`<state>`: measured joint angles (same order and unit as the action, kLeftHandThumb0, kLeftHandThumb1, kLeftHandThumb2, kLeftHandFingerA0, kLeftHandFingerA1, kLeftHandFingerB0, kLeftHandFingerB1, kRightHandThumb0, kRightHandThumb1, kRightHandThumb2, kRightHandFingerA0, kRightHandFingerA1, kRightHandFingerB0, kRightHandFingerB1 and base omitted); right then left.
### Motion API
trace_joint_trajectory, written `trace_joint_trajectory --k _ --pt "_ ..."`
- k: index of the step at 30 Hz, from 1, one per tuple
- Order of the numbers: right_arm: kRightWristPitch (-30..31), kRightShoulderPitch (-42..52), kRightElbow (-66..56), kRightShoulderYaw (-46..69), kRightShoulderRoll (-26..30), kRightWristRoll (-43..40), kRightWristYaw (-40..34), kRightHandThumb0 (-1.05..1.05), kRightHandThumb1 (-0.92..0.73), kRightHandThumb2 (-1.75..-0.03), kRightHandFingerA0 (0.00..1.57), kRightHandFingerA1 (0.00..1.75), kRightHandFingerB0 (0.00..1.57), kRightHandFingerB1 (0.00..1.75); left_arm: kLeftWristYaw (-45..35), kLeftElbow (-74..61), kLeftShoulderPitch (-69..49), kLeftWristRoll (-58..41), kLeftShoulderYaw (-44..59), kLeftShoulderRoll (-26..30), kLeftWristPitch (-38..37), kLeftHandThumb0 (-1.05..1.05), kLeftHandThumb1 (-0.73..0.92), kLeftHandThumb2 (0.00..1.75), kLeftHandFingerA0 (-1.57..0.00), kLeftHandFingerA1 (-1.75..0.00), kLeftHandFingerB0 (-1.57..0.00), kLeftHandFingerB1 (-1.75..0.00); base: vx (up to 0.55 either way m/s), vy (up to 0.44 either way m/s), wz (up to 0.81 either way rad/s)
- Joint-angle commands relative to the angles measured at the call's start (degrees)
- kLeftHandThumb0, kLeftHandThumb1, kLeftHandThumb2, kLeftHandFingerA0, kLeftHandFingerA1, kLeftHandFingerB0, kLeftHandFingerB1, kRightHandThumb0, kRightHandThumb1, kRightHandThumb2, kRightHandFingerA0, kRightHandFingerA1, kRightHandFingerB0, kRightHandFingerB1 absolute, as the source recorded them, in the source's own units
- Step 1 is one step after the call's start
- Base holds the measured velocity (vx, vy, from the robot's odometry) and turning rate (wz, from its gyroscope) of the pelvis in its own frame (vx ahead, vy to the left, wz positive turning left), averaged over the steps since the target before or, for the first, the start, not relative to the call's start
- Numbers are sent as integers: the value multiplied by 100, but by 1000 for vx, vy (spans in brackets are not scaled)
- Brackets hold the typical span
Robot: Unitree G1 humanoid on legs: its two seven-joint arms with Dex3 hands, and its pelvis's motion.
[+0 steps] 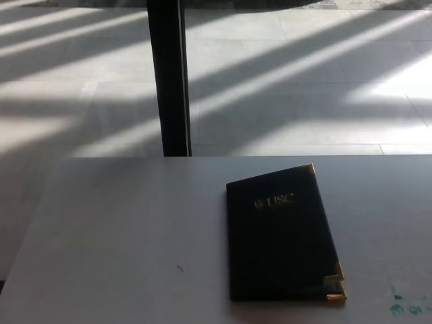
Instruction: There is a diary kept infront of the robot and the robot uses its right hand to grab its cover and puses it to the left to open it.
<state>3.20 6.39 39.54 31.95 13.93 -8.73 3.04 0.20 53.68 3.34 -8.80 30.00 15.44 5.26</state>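
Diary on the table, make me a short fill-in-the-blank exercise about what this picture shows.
1. The diary lies ____, its cover not yet lifted.
2. The gold letters on its cover read ____.
3. Its right-hand corners have ____ coloured metal tips.
4. The number of robot hands in view is ____.

Missing words: closed; USC; gold; zero

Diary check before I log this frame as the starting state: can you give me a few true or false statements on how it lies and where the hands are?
1. The diary lies closed on the table. True.
2. The robot's right hand grips the cover. False: no hand is in view.
3. Gold lettering on the cover reads USC. True.
4. The diary sits at the table's left end. False: it lies right of centre.
5. Gold corner caps show on its right edge. True.
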Motion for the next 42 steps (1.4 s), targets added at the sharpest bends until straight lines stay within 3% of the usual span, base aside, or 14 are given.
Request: trace_joint_trajectory --k 1,5,6,11,12,15,17,20,23,24,26,31,33,42 --pt "760 -421 -725 2412 122 -2983 -193 -86 -92 -71 44 68 33 47 376 212 756 -2409 2280 388 200 -91 92 98 -27 -115 -20 -90 0 0 0" --pt "937 -448 -913 2656 99 -3074 -268 -83 -74 -114 39 69 30 58 393 243 833 -2307 2402 348 213 -91 92 98 -27 -117 -20 -91 0 0 0" --pt "967 -459 -990 2689 106 -3087 -269 -87 -92 -74 38 69 30 51 373 232 849 -2271 2407 354 225 -95 92 103 -39 -101 -30 -84 0 0 0" --pt "1031 -991 -1018 3103 431 -3151 -736 -85 -92 -79 42 66 28 46 332 270 971 -2172 2510 333 232 -90 92 99 -27 -112 -19 -88 0 0 0" --pt "1064 -1103 -1009 3188 507 -3189 -758 -79 -75 -115 37 65 25 54 407 124 965 -2198 2568 279 306 -90 92 98 -26 -111 -19 -86 0 0 0" --pt "1124 -1328 -1179 3333 548 -3190 -995 -82 -92 -75 41 60 32 42 438 74 990 -2154 2612 279 349 -91 92 98 -25 -117 -18 -91 0 0 0" --pt "1085 -1760 -1248 3429 705 -3119 -1424 -83 -76 -114 54 71 34 56 454 129 1009 -2162 2691 288 332 -97 92 102 -41 -102 -32 -86 0 0 0" --pt "1133 -2133 -1337 3555 814 -3197 -1499 -84 -92 -69 50 61 36 44 395 153 969 -2117 2720 297 323 -92 92 98 -27 -119 -20 -92 0 0 0" --pt "1196 -2470 -1444 3568 923 -3159 -1576 -83 -74 -113 45 66 31 55 424 222 997 -2095 2763 324 308 -92 92 98 -31 -117 -23 -93 0 0 0" --pt "1256 -2818 -1428 3519 1092 -3110 -1700 -80 -92 -69 49 55 41 45 498 286 1019 -2052 2764 347 268 -93 92 97 -34 -115 -24 -90 0 0 0" --pt "1280 -3060 -1404 3510 1162 -3041 -1818 -74 -72 -110 46 64 35 56 478 327 1021 -2048 2788 360 249 -92 92 99 -33 -116 -23 -92 0 0 0" --pt "1478 -3597 -1829 3226 1078 -2958 -1943 -79 -92 -68 51 50 39 40 483 435 1048 -2092 2839 402 228 -93 92 97 -33 -117 -23 -91 0 0 0" --pt "1645 -3789 -2134 2979 906 -3050 -1824 -84 -73 -112 43 60 30 52 555 510 1063 -2070 2819 433 195 -93 92 97 -34 -120 -23 -94 0 0 0" --pt "2168 -3816 -3578 2135 -2 -3713 -1787 -84 -92 -72 33 53 25 41 509 537 1046 -2192 2707 491 173 -94 92 97 -32 -120 -20 -93 0 0 0"
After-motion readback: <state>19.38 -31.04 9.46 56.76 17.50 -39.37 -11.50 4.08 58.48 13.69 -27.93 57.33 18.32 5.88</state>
